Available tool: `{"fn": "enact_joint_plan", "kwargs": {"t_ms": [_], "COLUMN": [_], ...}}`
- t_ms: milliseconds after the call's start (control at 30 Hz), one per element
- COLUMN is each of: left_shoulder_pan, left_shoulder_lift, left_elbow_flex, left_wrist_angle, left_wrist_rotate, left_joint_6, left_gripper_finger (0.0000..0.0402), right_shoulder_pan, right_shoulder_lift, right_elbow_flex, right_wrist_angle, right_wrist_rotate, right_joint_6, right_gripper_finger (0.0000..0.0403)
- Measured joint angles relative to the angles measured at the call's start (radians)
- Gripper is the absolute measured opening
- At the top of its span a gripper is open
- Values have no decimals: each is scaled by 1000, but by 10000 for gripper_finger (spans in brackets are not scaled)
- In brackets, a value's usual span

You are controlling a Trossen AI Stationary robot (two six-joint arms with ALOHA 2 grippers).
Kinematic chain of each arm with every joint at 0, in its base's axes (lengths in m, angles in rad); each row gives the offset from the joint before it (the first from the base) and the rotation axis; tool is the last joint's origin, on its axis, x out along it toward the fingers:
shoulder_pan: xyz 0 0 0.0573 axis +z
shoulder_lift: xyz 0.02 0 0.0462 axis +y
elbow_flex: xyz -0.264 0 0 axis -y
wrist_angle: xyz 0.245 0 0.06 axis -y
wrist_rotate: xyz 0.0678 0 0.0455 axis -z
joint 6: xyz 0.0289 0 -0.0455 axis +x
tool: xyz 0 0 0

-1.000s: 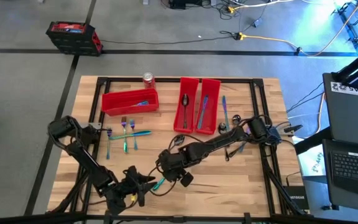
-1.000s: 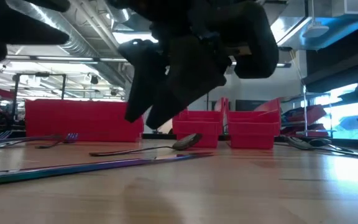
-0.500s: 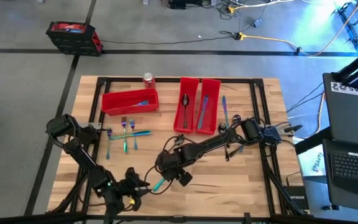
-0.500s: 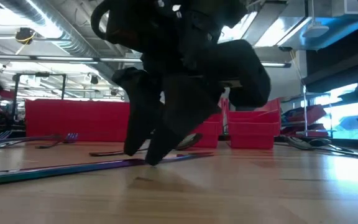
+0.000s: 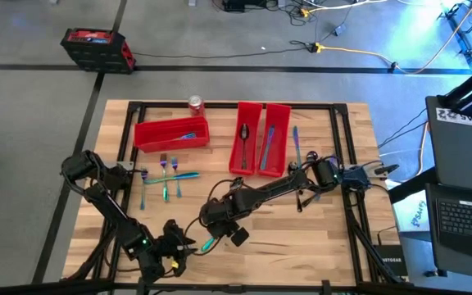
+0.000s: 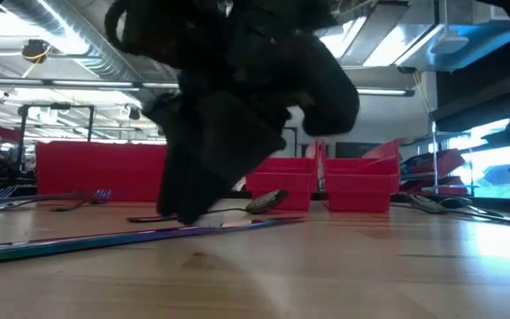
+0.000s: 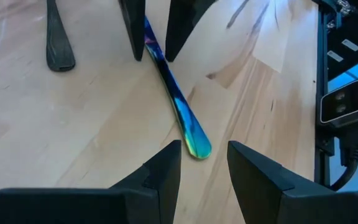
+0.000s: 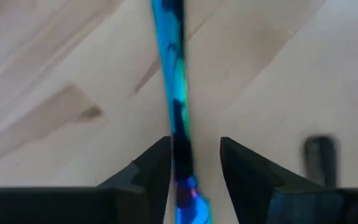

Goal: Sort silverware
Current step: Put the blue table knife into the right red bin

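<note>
A long iridescent blue-teal piece of silverware (image 7: 174,93) lies flat on the wooden table near its front edge (image 5: 210,242). My right gripper (image 8: 194,142) points down at it from above, open, with one finger on each side of its shaft (image 8: 178,118). My left gripper (image 7: 204,146) is open just short of the piece's rounded end (image 7: 197,148), low over the table, touching nothing. A dark spoon (image 6: 228,211) lies just behind the piece. My right gripper comes from above, slanting down, its fingers (image 7: 134,31) set across the piece's shaft (image 7: 151,40) about midway along it. One finger (image 8: 157,158) is close against the shaft, with a gap on the other side. I cannot tell whether it touches. The piece lies flat on the table.
At the back stand a red bin (image 5: 170,133) lying crosswise, two red bins (image 5: 260,139) side by side with silverware in them, and a soda can (image 5: 195,104). Forks (image 5: 167,172) lie left of centre, more silverware (image 5: 300,149) right of the bins.
My right gripper has moved down, until its fingertips stand at the table on either side of the long piece. The piece itself has stayed where it was.
</note>
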State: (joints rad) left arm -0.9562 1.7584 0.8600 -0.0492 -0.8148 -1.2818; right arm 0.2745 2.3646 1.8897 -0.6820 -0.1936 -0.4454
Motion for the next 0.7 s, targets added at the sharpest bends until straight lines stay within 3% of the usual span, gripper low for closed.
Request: {"fn": "enact_joint_plan", "kwargs": {"t_ms": [167, 700], "left_shoulder_pan": [0, 0], "left_shoulder_lift": [0, 0], "left_elbow_flex": [0, 0], "left_wrist_angle": [-1, 0], "left_wrist_rotate": [0, 0], "left_joint_6": [-20, -31], "left_gripper_finger": [119, 119], "right_shoulder_pan": [-6, -6], "right_shoulder_lift": [-2, 22], "right_elbow_flex": [2, -2], "right_wrist_angle": [-79, -62], "right_wrist_rotate": [0, -41], "right_joint_6": [-10, -7], "right_gripper_finger": [108, 105]}}
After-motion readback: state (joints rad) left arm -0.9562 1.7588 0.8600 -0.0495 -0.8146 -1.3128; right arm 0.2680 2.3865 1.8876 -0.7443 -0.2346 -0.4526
